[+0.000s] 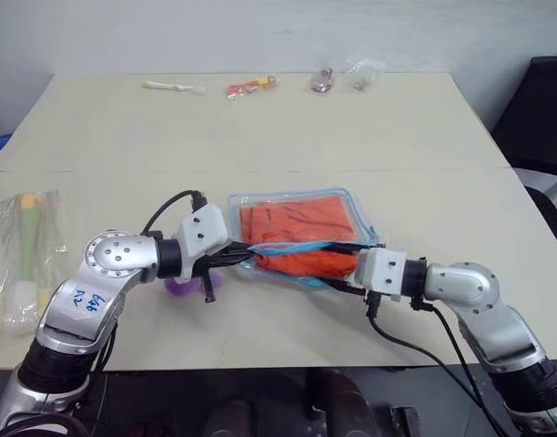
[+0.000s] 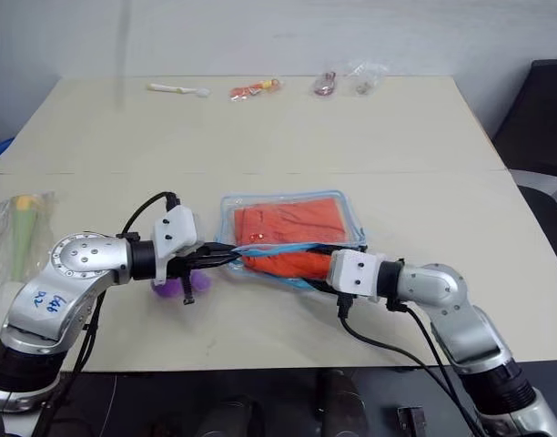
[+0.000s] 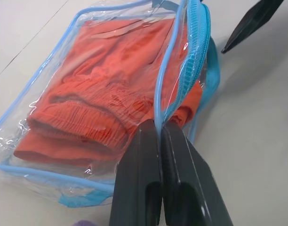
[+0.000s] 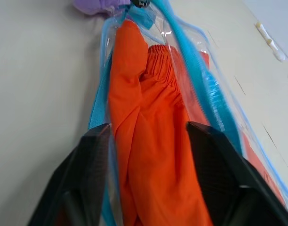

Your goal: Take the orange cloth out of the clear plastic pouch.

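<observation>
Clear plastic pouch (image 1: 297, 205) lies flat mid-worktop (image 1: 260, 127), zipper edge toward the robot at 6 o'clock, already unzipped. Orange cloth (image 1: 297, 237) is inside it, bunched, with one fold poking out of the mouth.

Left gripper (image 3: 162, 141): jaws clamped tight on the light blue zipper trim (image 3: 191, 61), holding the upper lip of the mouth up. Right gripper (image 4: 148, 136): jaws spread wide, one either side of the protruding cloth fold, not yet pinching it.

Handling, my read: the cloth is light, limp and compressible, so it will drag and bunch rather than slide out clean. Best hold is the thick fold at the mouth, not a single layer. The pouch film is slick and floppy and will follow the cloth unless the left grip stays anchored.

Other container: thin clear bag (image 1: 24, 259) at 9 o'clock holds a green-and-white brush (image 1: 28, 228). Purple plush toy (image 1: 183, 285) sits under the left wrist.
</observation>
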Robot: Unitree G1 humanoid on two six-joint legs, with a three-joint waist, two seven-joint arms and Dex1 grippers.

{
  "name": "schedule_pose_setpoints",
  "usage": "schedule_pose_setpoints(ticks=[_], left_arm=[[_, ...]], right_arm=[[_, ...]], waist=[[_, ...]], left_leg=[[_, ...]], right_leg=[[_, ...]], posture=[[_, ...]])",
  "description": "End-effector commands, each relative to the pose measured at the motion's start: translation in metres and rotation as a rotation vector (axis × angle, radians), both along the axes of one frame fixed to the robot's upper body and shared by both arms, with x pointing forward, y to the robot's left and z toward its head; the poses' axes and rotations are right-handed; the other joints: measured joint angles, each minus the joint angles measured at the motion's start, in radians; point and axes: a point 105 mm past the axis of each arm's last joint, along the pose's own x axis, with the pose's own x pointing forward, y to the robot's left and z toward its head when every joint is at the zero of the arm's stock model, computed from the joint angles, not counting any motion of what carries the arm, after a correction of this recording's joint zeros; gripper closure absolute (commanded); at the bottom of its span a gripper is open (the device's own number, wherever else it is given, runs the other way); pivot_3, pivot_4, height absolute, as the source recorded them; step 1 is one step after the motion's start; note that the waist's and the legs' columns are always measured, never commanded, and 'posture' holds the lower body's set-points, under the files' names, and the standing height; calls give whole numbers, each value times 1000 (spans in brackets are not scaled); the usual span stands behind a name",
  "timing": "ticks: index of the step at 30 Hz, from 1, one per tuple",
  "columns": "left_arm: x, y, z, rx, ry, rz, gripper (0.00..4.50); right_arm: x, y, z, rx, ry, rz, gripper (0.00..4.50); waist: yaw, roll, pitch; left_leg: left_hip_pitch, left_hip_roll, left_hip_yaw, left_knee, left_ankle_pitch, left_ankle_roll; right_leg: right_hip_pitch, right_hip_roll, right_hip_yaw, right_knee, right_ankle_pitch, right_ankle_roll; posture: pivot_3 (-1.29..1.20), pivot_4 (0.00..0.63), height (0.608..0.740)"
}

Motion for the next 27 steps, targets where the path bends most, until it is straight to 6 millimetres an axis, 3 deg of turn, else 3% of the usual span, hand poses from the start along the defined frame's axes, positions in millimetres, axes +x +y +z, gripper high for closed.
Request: schedule_pose_setpoints(ticks=[1,2,5,8,15,23,27], left_arm=[[-3,-8,11,-6,-56,-34,4500],[-3,-8,11,-7,-58,-33,4500],[-2,-9,11,-9,-61,-31,4500],[-3,-11,9,-7,-65,-37,4500],[-5,-14,5,-2,-67,-50,4500],[-4,-16,6,-11,-71,-44,4500],[-3,-16,6,-4,-78,-45,4500]], right_arm=[[1,1,6,21,-51,-10,438],[1,0,6,16,-58,-14,115],[2,0,5,4,-70,-18,234],[3,0,5,11,-78,-34,1056],[5,2,6,13,-77,-56,3494],[3,5,-4,-101,-144,-24,3494],[3,0,-7,-117,-165,-36,2585]], waist=[[0,0,0],[0,0,0],[0,0,0],[0,0,0],[0,0,0],[0,0,0],[0,0,0]], left_leg=[[0,0,0,0,0,0],[0,0,0,0,0,0],[0,0,0,0,0,0],[0,0,0,0,0,0],[0,0,0,0,0,0],[0,0,0,0,0,0],[0,0,0,0,0,0]], right_leg=[[0,0,0,0,0,0],[0,0,0,0,0,0],[0,0,0,0,0,0],[0,0,0,0,0,0],[0,0,0,0,0,0],[0,0,0,0,0,0],[0,0,0,0,0,0]], posture=[[0,150,740],[0,150,740],[0,150,740],[0,150,740],[0,150,740],[0,150,740],[0,150,740]])
